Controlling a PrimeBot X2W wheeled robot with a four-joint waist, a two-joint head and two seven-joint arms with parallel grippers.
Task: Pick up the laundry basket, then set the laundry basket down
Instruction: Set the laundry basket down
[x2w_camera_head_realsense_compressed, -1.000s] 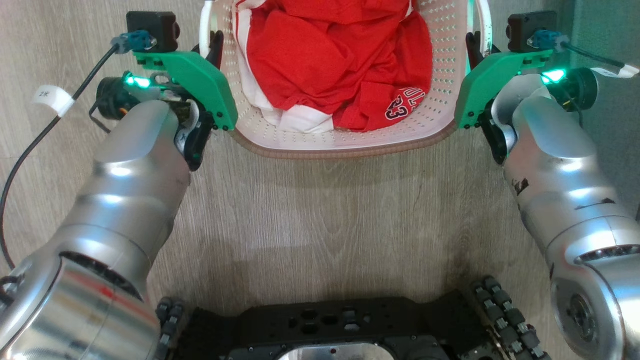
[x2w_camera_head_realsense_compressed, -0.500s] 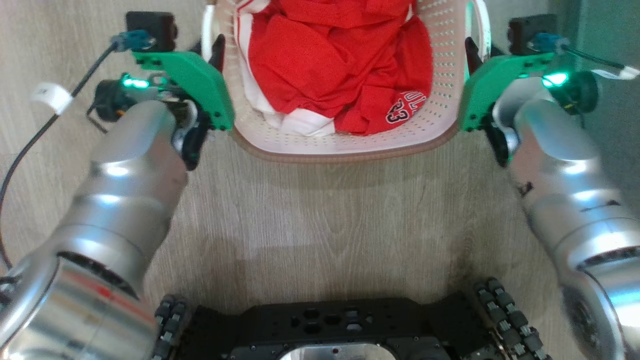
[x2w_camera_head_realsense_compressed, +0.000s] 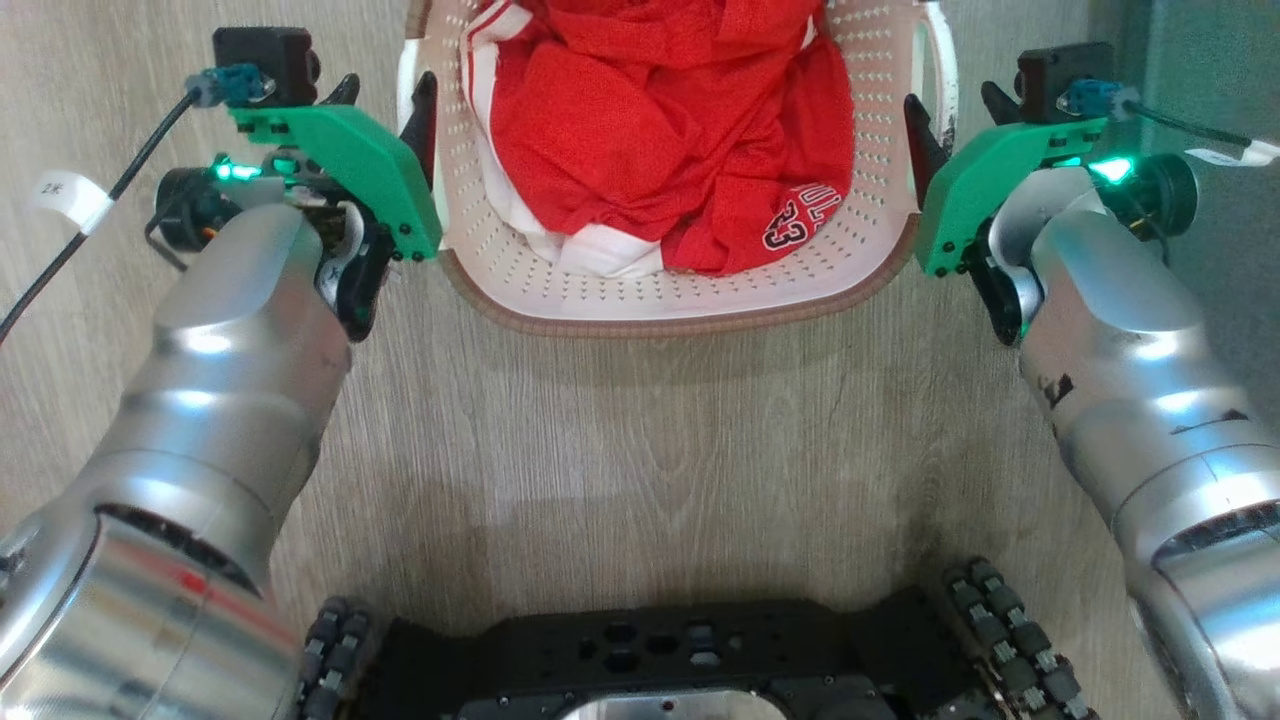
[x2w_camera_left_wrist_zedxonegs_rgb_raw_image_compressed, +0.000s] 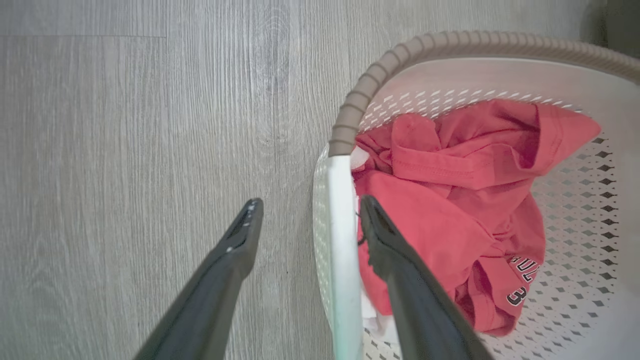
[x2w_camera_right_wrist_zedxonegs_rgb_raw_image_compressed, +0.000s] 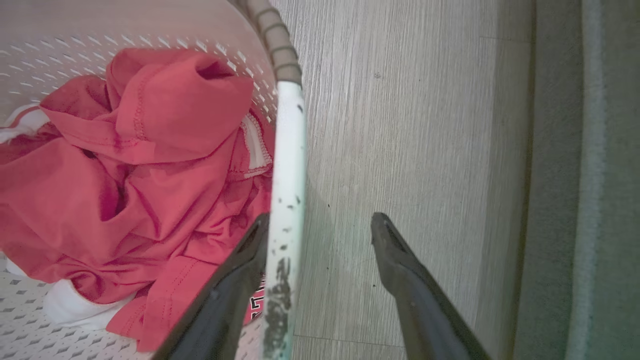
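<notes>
Laundry basket (x2w_camera_head_realsense_compressed: 660, 322), cream-white perforated plastic, brown woven rim, rests on the wood floor (x2w_camera_head_realsense_compressed: 640, 450); left pincer (x2w_camera_left_wrist_zedxonegs_rgb_raw_image_compressed: 310, 202) and right pincer (x2w_camera_right_wrist_zedxonegs_rgb_raw_image_compressed: 320, 220) gape astride its white handles (x2w_camera_left_wrist_zedxonegs_rgb_raw_image_compressed: 340, 240). Close both together, lift level.

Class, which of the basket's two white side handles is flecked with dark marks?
The right handle, straddled by the right gripper: dark specks dot it, whereas the left handle, at the left gripper, is clean white.
</notes>
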